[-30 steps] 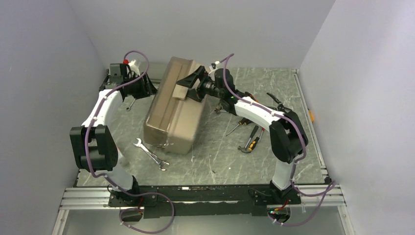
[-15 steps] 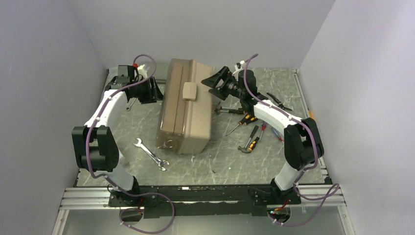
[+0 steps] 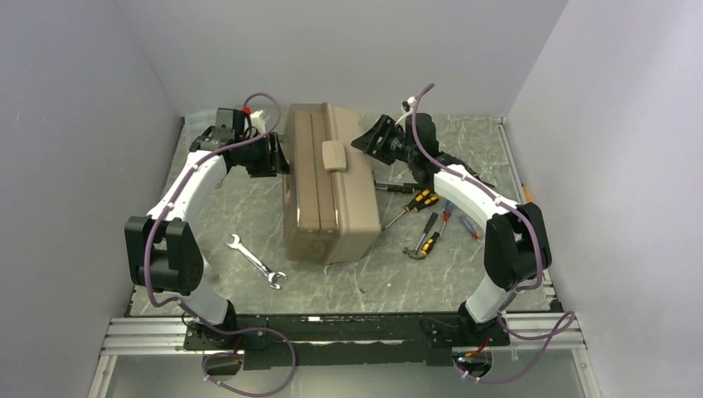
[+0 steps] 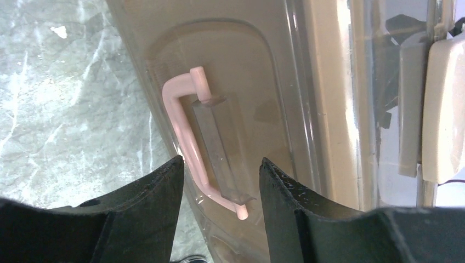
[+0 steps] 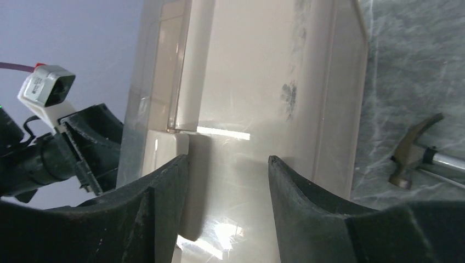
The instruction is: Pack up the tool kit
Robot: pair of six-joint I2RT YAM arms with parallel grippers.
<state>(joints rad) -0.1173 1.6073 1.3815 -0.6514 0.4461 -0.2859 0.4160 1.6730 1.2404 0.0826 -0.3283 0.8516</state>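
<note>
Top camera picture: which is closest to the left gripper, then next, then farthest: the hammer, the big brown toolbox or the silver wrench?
From the left gripper:
1. Toolbox, right beside it.
2. Wrench, on the left, toward the arm bases.
3. Hammer, across the toolbox, on the right side.

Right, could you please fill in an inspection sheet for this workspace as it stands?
Surface: grey marbled table.
Job's things: toolbox tipped over, latch facing up, looks shut; wrench left of it; screwdrivers and hammer right of it, all outside.
Clutter: nothing seen.
Grippers: left gripper jaws open, facing the pink handle; right gripper jaws open over the latch side; neither holds anything.
Cables: purple cables looped along both arms.
Surroundings: plain walls on three sides.
</note>
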